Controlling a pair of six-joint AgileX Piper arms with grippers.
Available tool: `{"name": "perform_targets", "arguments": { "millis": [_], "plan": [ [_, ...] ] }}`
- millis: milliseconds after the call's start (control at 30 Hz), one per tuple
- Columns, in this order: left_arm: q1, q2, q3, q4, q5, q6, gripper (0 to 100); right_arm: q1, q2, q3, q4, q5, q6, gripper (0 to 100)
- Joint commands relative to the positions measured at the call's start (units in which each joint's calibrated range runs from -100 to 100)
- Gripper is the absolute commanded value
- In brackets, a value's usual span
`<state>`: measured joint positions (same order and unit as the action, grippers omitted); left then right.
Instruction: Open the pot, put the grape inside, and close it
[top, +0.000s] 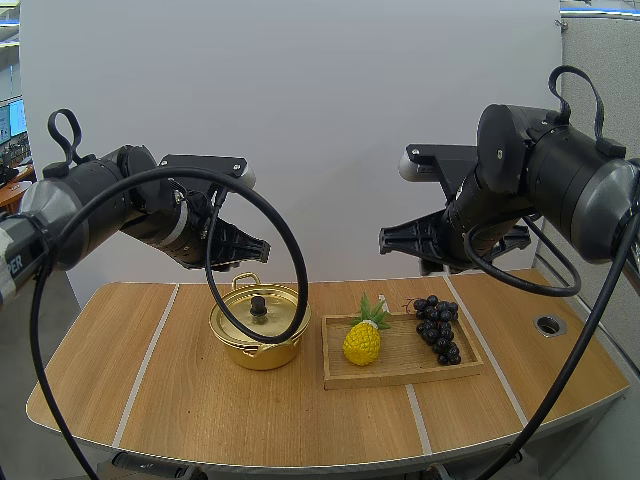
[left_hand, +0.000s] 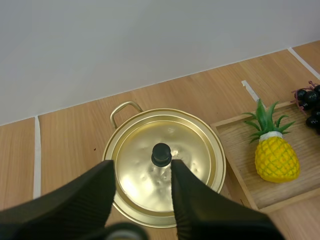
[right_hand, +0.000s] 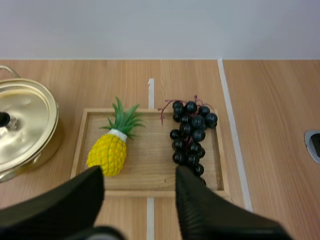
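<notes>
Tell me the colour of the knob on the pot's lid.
Black; the knob on the gold lid shows best in the left wrist view.

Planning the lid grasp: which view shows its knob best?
Left wrist view: the knob sits close, centred on the lid, beyond the open left gripper. High view shows it small; right wrist view catches part of it.

Space above the pot and its lid knob is open; on the wooden tray, a pineapple lies near the grapes, not touching them.
</notes>
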<state>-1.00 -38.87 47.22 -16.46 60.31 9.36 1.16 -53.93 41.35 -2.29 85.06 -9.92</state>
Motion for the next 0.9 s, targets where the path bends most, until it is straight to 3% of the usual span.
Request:
{"name": "perform_targets", "arguments": {
  "millis": [0,200,467,767,867],
  "plan": [
    [-0.19,0.9,-0.2,-1.0,-0.2,3.6,100,-0.1,-0.2,0.0,-0.2,-4.9,0.3,100],
    [-0.19,3.3,-0.2,-1.0,5.2,8.0,100,-0.1,-0.2,0.0,-0.2,-5.1,0.3,100],
    [-0.19,4.7,-0.2,-2.9,-0.2,14.1,100,-0.1,-0.2,0.0,-0.2,-5.1,0.3,100],
    [-2.87,10.6,-7.9,-3.1,4.9,17.4,100,-0.1,-0.2,0.0,-0.2,-5.1,0.3,100],
    [-3.02,14.5,-12.6,-3.0,9.5,17.4,100,-0.1,-0.2,0.0,-0.2,-5.1,0.3,100]
  ]
}}
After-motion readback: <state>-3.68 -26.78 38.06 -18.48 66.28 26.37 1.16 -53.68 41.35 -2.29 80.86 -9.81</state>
